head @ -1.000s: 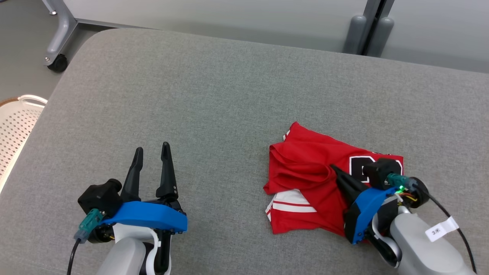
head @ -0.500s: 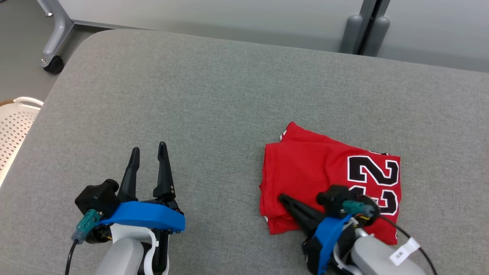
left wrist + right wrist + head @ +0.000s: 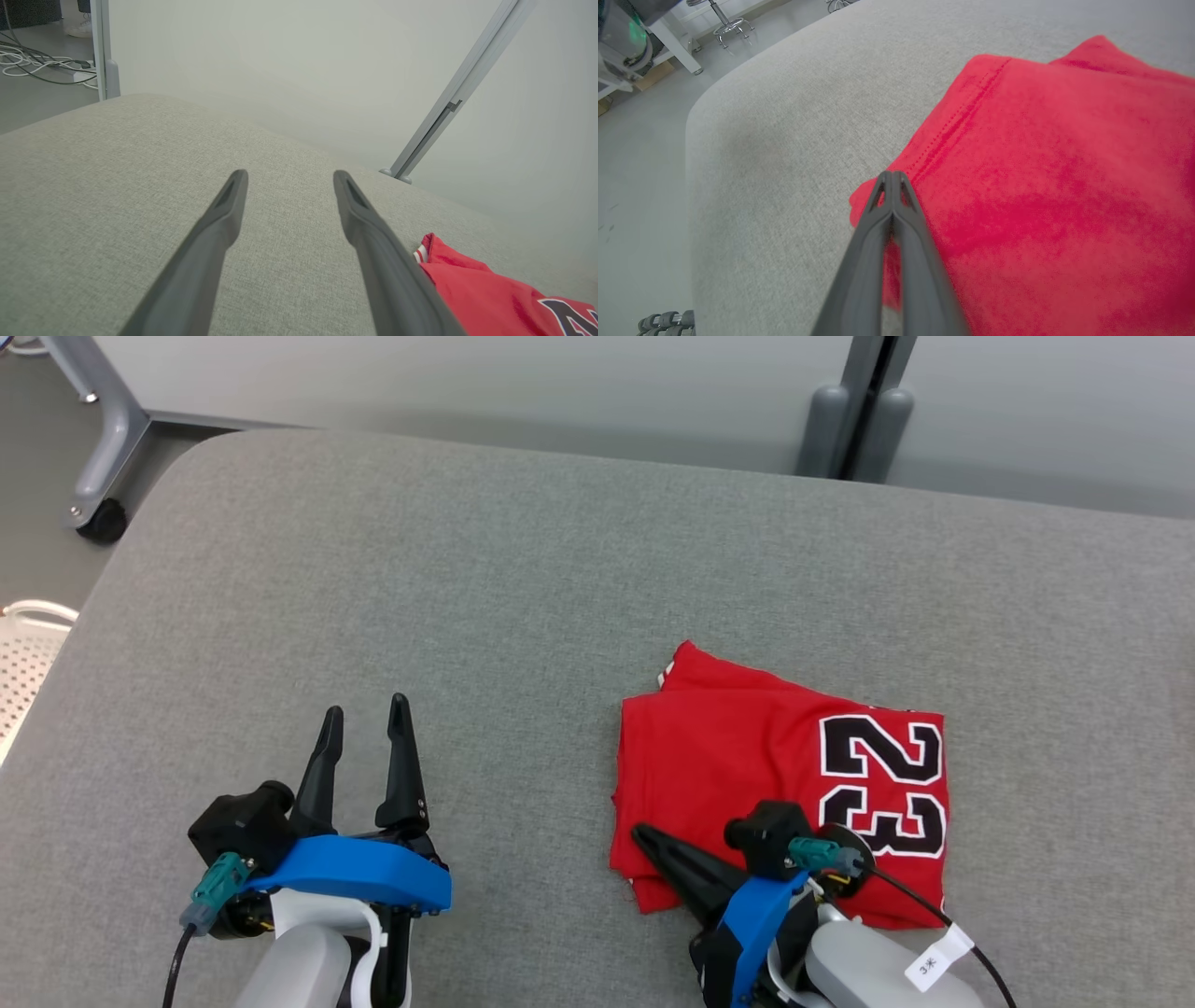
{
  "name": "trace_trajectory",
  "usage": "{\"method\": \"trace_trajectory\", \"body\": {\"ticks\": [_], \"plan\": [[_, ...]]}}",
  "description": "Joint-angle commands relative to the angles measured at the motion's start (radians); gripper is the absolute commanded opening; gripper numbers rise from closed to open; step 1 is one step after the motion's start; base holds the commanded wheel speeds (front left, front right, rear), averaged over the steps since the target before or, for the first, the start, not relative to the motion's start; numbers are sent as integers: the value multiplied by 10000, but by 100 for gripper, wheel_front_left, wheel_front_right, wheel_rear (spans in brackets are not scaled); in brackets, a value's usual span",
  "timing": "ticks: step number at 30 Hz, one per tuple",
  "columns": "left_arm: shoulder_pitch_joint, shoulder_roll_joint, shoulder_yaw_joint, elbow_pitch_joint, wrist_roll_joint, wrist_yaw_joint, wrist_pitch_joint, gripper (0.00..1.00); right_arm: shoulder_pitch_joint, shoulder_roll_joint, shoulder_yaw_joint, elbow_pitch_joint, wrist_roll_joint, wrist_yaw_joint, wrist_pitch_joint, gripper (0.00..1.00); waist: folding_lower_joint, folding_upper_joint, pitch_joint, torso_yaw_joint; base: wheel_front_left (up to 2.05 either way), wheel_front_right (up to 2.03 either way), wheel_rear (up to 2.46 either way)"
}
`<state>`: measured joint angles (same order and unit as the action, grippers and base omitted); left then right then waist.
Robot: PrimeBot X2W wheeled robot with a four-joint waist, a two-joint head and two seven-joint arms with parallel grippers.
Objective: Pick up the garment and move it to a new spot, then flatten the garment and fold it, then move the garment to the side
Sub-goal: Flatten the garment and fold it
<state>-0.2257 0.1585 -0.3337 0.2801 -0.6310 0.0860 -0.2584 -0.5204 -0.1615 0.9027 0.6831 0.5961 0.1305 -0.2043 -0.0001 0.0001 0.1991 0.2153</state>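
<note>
The garment (image 3: 747,765) is a red jersey with a black "23", lying folded into a flat rectangle on the right of the grey cushion (image 3: 523,579). My right gripper (image 3: 642,832) is shut, its tips resting at the jersey's near-left corner. In the right wrist view the right gripper (image 3: 892,173) has its fingers pressed together over the hem of the garment (image 3: 1064,186), with no cloth visible between them. My left gripper (image 3: 364,709) stands open over bare cushion, well left of the jersey. The left wrist view shows the left gripper (image 3: 290,176) empty, with the garment (image 3: 486,298) at lower right.
A white perforated basket (image 3: 23,653) sits off the cushion's left edge. A grey frame leg with a caster (image 3: 93,518) stands at the far left, and a grey post (image 3: 845,420) rises behind the cushion. Bare cushion spreads to the left and far side.
The right gripper drew back from the jersey's middle to its near-left corner, and the raised fold now lies flat with the "23" uncovered. The head camera shifted slightly. The left gripper stayed put.
</note>
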Motion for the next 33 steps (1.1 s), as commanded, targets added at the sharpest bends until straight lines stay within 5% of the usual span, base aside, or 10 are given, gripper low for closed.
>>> {"method": "trace_trajectory", "body": {"ticks": [1,2,3,4,5,6,12,23,33], "plan": [[83,56,18,-10,49,-14,-4,100,-209,69,36,-85,98,5,-121,0,1,-1,-94,-93,0,0,0],[104,90,16,6,63,-12,7,100,-251,83,9,-180,206,5,-265,0,1,-1,-160,-169,0,0,0],[105,119,-19,6,94,-25,18,100,-323,40,-91,-234,286,4,-367,16,1,-1,-220,-231,0,0,0],[69,167,-85,6,139,-48,47,100,-375,-22,-353,-377,334,4,-510,89,1,-1,-376,-383,0,0,0],[69,167,-85,6,139,-48,47,100,-375,-22,-353,-377,334,4,-510,89,1,-1,-376,-383,0,0,0],[28,175,-135,-4,182,-68,65,100,-394,-51,-576,-467,317,5,-560,100,1,-1,-456,-459,0,0,0],[-317,60,-352,-58,561,-72,-4,100,257,-199,-3101,-1269,-883,4,-612,100,1,-1,-931,-916,0,0,0],[132,-343,-262,653,852,-227,-68,100,2792,885,-7817,-2804,-3376,4,-617,100,1,-1,-1471,-1614,0,0,0],[948,-529,318,884,1631,-469,-76,100,4204,1112,-8852,-3336,-3455,4,-618,100,1,-1,-1674,-1758,0,0,0]]}}
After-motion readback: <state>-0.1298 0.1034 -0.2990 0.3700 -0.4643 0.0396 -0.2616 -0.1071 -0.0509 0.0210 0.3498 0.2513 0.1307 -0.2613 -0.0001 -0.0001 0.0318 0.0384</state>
